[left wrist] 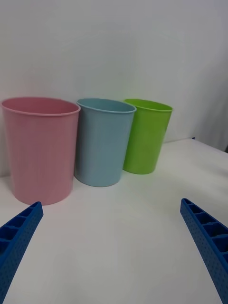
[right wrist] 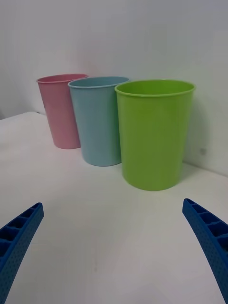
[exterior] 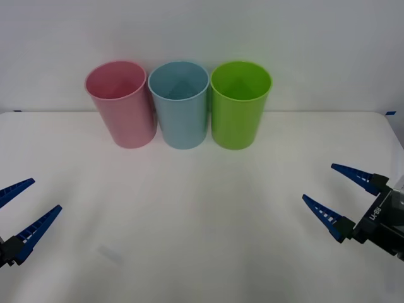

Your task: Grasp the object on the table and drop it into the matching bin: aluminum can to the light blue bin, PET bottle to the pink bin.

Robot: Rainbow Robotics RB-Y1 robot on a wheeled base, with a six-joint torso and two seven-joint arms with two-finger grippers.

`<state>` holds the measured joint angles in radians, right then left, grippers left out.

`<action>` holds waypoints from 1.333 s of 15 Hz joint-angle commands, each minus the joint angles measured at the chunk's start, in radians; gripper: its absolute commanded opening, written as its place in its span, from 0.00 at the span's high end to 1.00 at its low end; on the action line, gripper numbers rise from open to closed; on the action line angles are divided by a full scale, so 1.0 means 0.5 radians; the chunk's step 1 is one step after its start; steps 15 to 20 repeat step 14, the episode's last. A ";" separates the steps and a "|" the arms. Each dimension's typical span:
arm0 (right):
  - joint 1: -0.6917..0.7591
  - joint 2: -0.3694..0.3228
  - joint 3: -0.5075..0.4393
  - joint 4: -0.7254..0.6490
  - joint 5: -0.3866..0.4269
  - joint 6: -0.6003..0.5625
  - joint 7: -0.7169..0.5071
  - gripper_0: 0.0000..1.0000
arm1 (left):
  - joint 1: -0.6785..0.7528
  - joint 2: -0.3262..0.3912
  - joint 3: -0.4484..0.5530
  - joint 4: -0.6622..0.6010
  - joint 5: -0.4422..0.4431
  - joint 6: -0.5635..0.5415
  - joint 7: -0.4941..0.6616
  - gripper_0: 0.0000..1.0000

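My L hand (exterior: 25, 214) + R hand (exterior: 344, 196) both apart, nr desk (exterior: 202, 240) front corners. Light blue bin (exterior: 180, 104) at back edge; can maybe in already, can't tell.

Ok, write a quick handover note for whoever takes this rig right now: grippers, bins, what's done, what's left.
Left gripper: jaws open, holding nothing, high over the table's near left edge.
Right gripper: jaws open, holding nothing, raised at the near right.
Bins stand upright in a row at the far edge: pink bin on the left, light blue bin in the middle, lime green bin on the right.
I can see no can or bottle on the tabletop. The front view does not reach the bin bottoms, so whether a drop is done cannot be told.
Left: check the bins, or wait for an object.
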<state>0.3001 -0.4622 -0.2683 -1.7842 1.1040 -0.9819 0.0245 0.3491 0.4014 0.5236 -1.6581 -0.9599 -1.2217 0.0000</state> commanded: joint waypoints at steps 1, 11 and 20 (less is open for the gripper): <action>0.090 0.019 -0.065 0.000 0.001 -0.070 0.000 0.00 | 0.000 0.000 0.000 0.000 0.000 0.000 0.000 0.00; 0.296 0.023 -0.151 -0.003 -0.042 -0.174 0.000 0.00 | 0.000 0.000 0.000 0.000 0.000 0.000 0.000 0.00; 0.299 0.023 -0.148 0.000 -0.042 -0.174 0.000 0.00 | 0.000 0.000 0.000 0.000 0.000 0.000 0.000 0.00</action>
